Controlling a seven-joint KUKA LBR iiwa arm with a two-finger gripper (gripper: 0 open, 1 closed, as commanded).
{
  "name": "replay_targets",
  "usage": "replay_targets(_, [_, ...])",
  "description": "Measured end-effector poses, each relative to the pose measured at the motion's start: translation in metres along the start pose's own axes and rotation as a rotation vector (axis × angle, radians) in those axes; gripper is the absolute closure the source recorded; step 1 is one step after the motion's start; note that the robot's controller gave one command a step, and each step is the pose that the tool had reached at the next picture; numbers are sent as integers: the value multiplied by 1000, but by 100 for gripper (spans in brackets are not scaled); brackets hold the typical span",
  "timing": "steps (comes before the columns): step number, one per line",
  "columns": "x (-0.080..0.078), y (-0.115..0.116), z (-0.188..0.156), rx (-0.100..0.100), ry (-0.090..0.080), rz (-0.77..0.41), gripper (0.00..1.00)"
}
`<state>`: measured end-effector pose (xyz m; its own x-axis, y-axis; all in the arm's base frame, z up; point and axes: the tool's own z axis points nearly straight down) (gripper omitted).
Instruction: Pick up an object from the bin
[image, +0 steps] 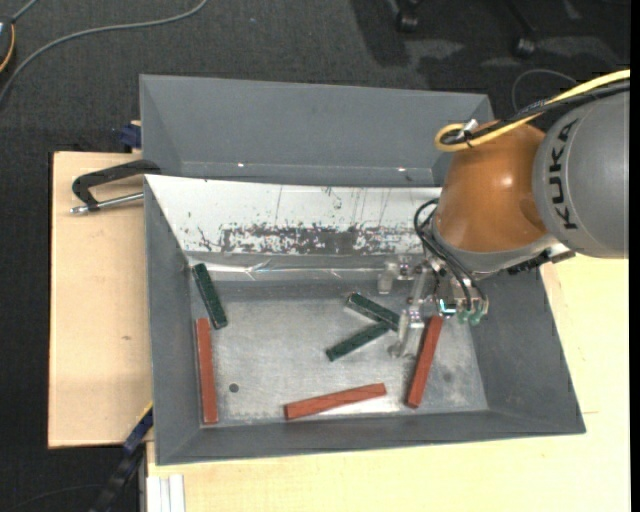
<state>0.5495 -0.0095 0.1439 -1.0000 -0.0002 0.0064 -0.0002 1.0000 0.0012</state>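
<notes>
Low over the right side of the scratched grey bin (270, 345), the gripper (410, 328) is seen between a red bar (422, 368) and a dark green bar (355, 344); whether it is clenched cannot be told.

You're seeing a grey arm (600, 190) carrying black KUKA lettering (561, 178), an orange wrist cover (490, 195), a yellow cable (562, 100) looping above, black cables (428, 238) trailing to the silvery gripper (409, 334).

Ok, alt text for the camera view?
The gripper sits in the bin's right side, beside a slanted red bar and two crossed green bars. Farther off lie a front red bar, a left red bar and a left green bar.
</notes>
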Motion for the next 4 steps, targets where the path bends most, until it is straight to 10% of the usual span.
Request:
replay_targets(1, [48,4,77,0,-2,-79,0])
replay_targets(2, [43,4,71,0,-15,-79,100])
replay_targets(3, [44,4,73,0,-10,-79,0])
replay_targets(4, [46,68,73,0,-13,-409,0])
